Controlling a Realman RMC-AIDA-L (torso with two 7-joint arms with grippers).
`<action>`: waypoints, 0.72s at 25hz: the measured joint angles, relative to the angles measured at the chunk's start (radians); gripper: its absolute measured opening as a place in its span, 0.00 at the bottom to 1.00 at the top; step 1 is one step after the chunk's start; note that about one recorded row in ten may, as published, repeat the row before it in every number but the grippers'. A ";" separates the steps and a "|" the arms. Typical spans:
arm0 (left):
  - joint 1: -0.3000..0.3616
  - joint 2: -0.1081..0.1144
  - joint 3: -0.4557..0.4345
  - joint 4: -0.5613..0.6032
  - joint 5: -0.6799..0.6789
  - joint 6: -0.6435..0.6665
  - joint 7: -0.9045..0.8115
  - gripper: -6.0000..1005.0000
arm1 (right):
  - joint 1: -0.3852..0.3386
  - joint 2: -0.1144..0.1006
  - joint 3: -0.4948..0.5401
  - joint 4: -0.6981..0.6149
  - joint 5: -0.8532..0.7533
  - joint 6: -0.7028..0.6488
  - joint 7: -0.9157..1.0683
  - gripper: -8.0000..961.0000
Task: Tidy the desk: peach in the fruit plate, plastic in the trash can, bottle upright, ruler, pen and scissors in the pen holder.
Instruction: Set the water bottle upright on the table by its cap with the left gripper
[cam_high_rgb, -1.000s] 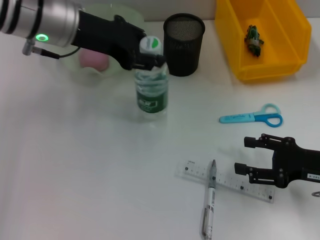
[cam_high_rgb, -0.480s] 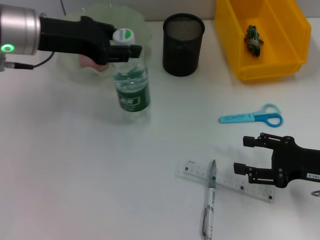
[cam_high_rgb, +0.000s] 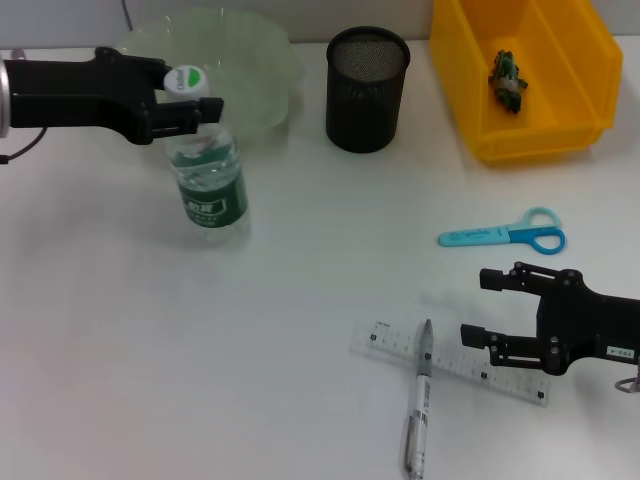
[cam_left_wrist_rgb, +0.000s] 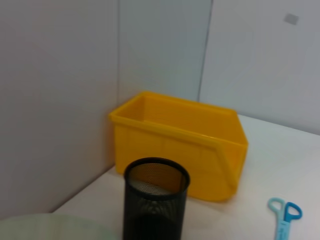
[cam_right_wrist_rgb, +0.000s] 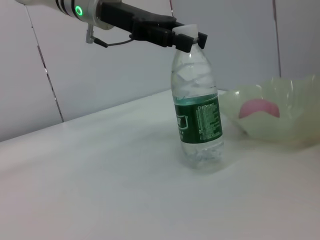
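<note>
The bottle is held upright by its cap in the clenched left gripper just in front of the fruit plate, while far right of that plate the right gripper is spread open over the ruler, beside the pen.

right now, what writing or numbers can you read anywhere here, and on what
None can be read as words.
Bottle held at its cap by the left gripper: green label with white print, too blurred to read.
Ruler: dark marks along its edge, too small to read.
Scissors: faint print on the blue sheath, unreadable.
Right gripper: small white tag, unreadable.
Pen, pen holder, yellow bin: no text seen.
</note>
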 joint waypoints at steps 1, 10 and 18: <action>0.003 0.001 -0.005 0.000 0.000 0.000 0.004 0.45 | 0.000 0.000 0.000 0.000 0.000 0.000 0.000 0.82; 0.027 0.014 -0.041 0.003 0.000 -0.001 0.006 0.45 | -0.004 0.017 0.004 0.002 0.003 0.008 -0.041 0.82; 0.033 0.024 -0.048 0.000 0.008 -0.055 0.006 0.45 | -0.004 0.021 0.003 0.006 0.003 0.012 -0.051 0.82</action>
